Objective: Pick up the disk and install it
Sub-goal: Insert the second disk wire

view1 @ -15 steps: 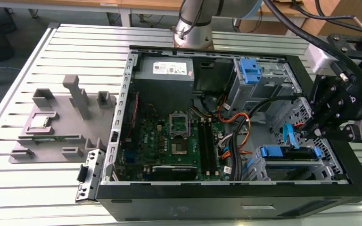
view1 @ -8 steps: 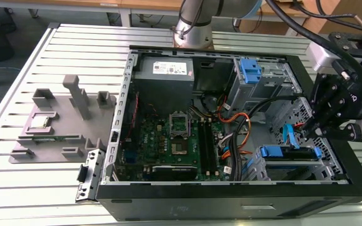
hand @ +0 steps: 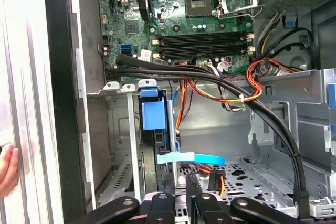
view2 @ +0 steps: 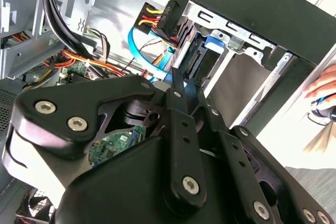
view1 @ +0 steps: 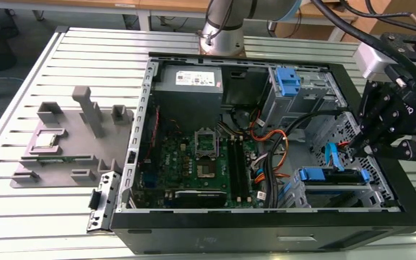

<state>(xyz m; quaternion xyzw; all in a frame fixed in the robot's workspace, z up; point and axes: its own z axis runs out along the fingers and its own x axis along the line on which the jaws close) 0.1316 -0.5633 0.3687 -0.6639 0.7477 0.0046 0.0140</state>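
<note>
Looking down through the exterior view, I have the gripper [view1: 358,149] hanging inside the open case [view1: 266,230], over the drive cage [view1: 378,189] at the exterior view's right. In the first wrist view the gripper [hand: 179,179] has its fingers [hand: 167,182] drawn close together with a narrow slit between them; the cage floor shows through that slit and nothing is gripped. In the second wrist view the gripper [view2: 176,77] points toward the cage.

The disk [view1: 331,176] sits in the cage bay near the front corner of the case, blue handle end facing the interior. In the first wrist view the disk [hand: 154,115] stands edge-on in its bay, just beyond the fingertips and apart from them. In the second wrist view its handle [view2: 214,43] shows behind the cage rail.

A blue flat cable [hand: 191,158] lies across the gap between the fingertips and the disk. The motherboard [view1: 201,157] covers part of the case floor. A hand [view2: 325,85] rests outside the case wall.
</note>
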